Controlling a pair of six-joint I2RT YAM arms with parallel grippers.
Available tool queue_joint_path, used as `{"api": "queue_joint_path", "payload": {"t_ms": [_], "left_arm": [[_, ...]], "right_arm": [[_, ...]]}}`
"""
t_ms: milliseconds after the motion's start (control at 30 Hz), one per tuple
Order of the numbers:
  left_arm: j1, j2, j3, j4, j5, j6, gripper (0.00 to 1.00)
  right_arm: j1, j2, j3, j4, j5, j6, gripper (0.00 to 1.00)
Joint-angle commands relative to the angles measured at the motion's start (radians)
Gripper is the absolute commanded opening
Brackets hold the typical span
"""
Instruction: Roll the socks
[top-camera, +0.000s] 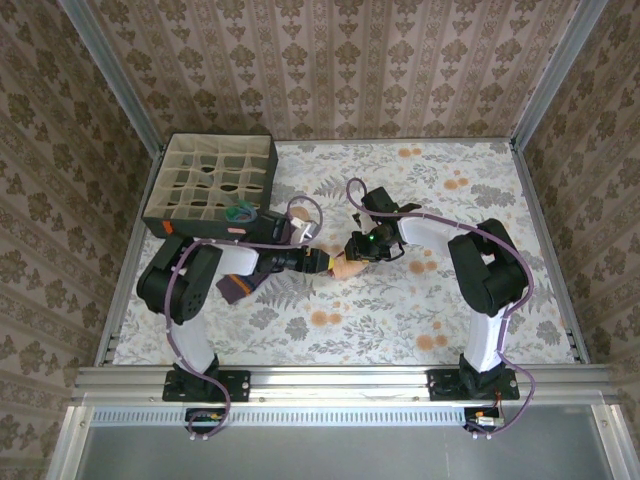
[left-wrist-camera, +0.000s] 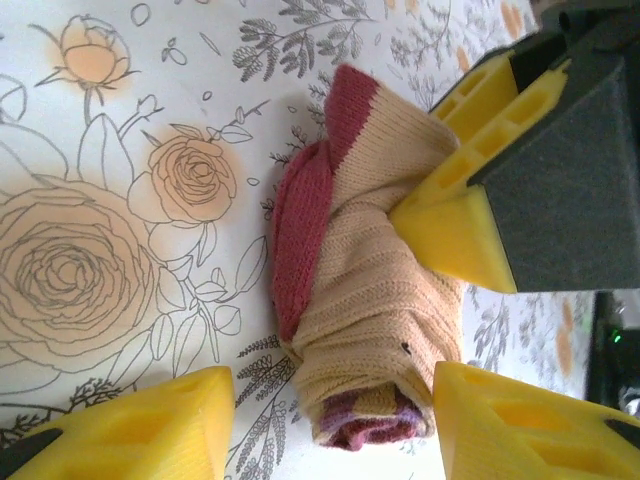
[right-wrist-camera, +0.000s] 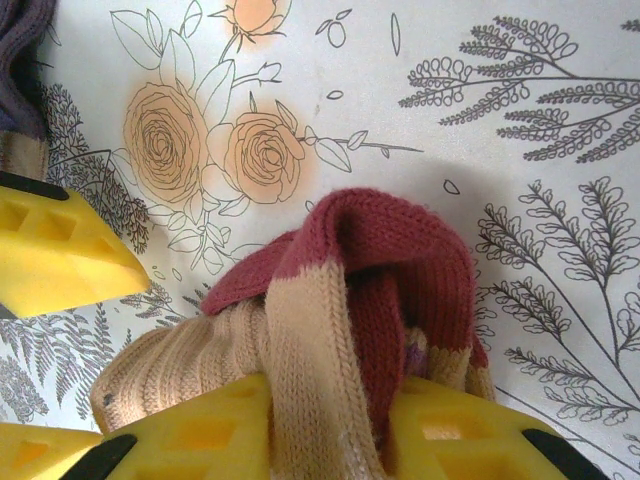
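The peach sock (left-wrist-camera: 375, 290) with its maroon toe lies rolled into a bundle on the floral table, also visible as the peach sock (top-camera: 345, 266) at mid-table. My left gripper (left-wrist-camera: 330, 400) is open, its yellow fingers (left-wrist-camera: 150, 430) either side of the roll's striped end. My right gripper (right-wrist-camera: 330, 420) is shut on a raised fold of the peach sock (right-wrist-camera: 330, 300), and its fingers (left-wrist-camera: 470, 190) press into the roll from the far side. A purple sock (top-camera: 237, 288) lies flat beside the left arm.
A dark fabric box (top-camera: 165, 195) with grid compartments stands at the back left; a blue-green bundle (top-camera: 240, 213) sits at its near edge. The purple sock's edge (right-wrist-camera: 20, 60) lies close to the left gripper's finger (right-wrist-camera: 60, 250). Metal rails border the table.
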Motion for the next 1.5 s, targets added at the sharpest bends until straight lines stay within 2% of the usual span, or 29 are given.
{"api": "queue_joint_path", "payload": {"t_ms": [0,200,333,533,733,800,933,1067,1233,1467], "left_arm": [[-0.015,0.040,-0.041,0.259,0.015,-0.205,0.54],[-0.064,0.140,-0.051,0.434,0.026,-0.327,0.54],[-0.080,0.182,-0.032,0.455,0.038,-0.354,0.52],[-0.082,0.184,-0.013,0.395,0.073,-0.339,0.25],[-0.077,0.143,-0.015,0.286,0.083,-0.274,0.21],[-0.076,0.129,-0.008,0.245,0.091,-0.250,0.13],[-0.073,0.111,0.020,0.143,0.096,-0.197,0.01],[-0.074,0.115,0.061,0.037,0.094,-0.147,0.00],[-0.070,0.130,0.107,-0.063,0.093,-0.096,0.00],[-0.070,0.137,0.139,-0.107,0.094,-0.064,0.00]], "right_arm": [[0.016,0.096,-0.049,-0.141,0.085,0.017,0.23],[0.025,0.099,-0.041,-0.143,0.077,0.019,0.23],[0.026,0.099,-0.039,-0.146,0.075,0.018,0.23],[0.026,0.093,-0.044,-0.136,0.072,0.026,0.23],[0.025,0.090,-0.044,-0.134,0.069,0.027,0.23],[0.025,0.083,-0.048,-0.130,0.069,0.027,0.24],[0.027,0.017,-0.081,-0.083,0.062,0.024,0.34],[0.026,-0.079,-0.103,-0.055,0.098,-0.022,0.44],[0.027,-0.187,-0.122,-0.069,0.148,-0.099,0.47],[0.032,-0.353,-0.172,-0.075,0.206,-0.195,0.48]]}}
